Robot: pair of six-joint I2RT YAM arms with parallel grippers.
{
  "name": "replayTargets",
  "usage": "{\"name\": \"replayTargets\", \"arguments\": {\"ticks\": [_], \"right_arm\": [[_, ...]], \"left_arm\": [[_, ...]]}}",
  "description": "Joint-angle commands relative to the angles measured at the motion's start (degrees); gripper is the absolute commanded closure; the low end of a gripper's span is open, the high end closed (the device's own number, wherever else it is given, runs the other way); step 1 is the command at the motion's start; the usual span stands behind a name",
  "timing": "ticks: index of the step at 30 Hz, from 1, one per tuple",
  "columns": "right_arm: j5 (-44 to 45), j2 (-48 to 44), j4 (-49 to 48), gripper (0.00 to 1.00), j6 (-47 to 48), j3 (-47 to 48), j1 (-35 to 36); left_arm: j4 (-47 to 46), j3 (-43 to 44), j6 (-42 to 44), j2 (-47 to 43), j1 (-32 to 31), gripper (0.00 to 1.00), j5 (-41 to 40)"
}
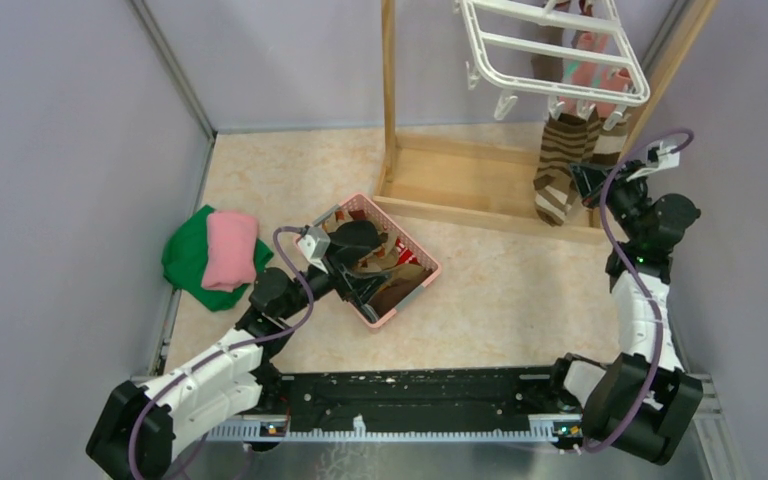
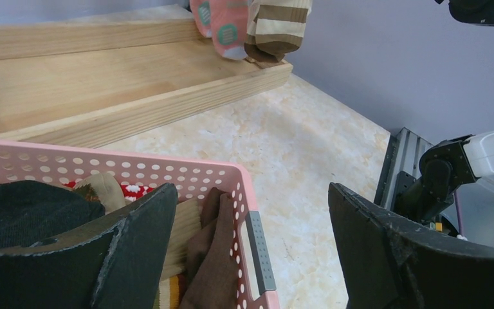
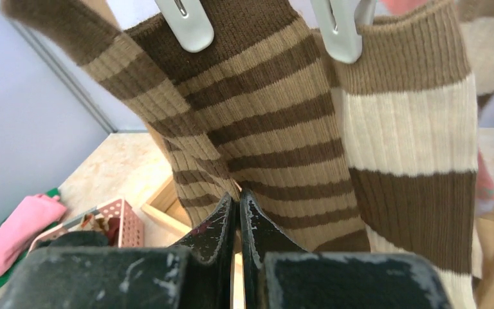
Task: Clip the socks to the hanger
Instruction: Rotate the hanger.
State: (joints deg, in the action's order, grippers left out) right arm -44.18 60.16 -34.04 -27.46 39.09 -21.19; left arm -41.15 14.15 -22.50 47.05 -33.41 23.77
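— So, where do the socks stand right now?

— Several hang already at the far right. Two brown striped socks (image 3: 264, 129) and a cream-banded sock (image 3: 411, 141) dangle from white clips (image 3: 186, 22) under the hanger (image 1: 570, 90), with a pink sock (image 2: 222, 26) behind them. The others lie in the pink basket (image 1: 400, 232) on the tabletop (image 1: 500, 290), a black sock (image 2: 26, 212) and a brown sock (image 2: 212, 251) among them.

— And the claws?

— The left claw (image 2: 251, 199) hovers over the basket's near side with its jaws spread wide, holding nothing. The right claw (image 3: 238, 203) is up by the hung stripes with its fingers pressed together. The edge of a striped sock is pinched between them.

— What worries you?

— Mostly the basket. One left finger (image 2: 135, 238) is above the socks and the other finger (image 2: 386, 251) looks outside the rim. If the claw drops straight down, the jaws could close on the plastic wall and drag or tip the basket. The socks are also piled loosely, so a deep grab might lift two at once, or catch only a toe that slips out on the way up.

— And on the right?

— If that claw swings away carelessly, it could pull the striped sock from its clip, or set the hanger swaying.
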Motion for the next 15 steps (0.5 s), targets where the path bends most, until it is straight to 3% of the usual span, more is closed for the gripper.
{"name": "replayTargets", "arguments": {"ticks": [1, 8, 15], "right_arm": [[-0.89, -0.80, 4.76, 1.00, 1.18, 4.33, -3.83], [0.07, 1.62, 8.71, 1.00, 2.25, 8.08, -8.97], [1.44, 7.99, 11.98, 1.00, 3.10, 15.04, -9.76]], "left_arm": [[-3.78, -0.31, 1.14, -0.62, 0.06, 0.08, 1.61], [-4.52, -0.44, 0.97, -0.55, 0.04, 0.08, 1.95], [-5.54, -0.49, 0.49, -0.02, 0.05, 0.08, 2.68]]}}
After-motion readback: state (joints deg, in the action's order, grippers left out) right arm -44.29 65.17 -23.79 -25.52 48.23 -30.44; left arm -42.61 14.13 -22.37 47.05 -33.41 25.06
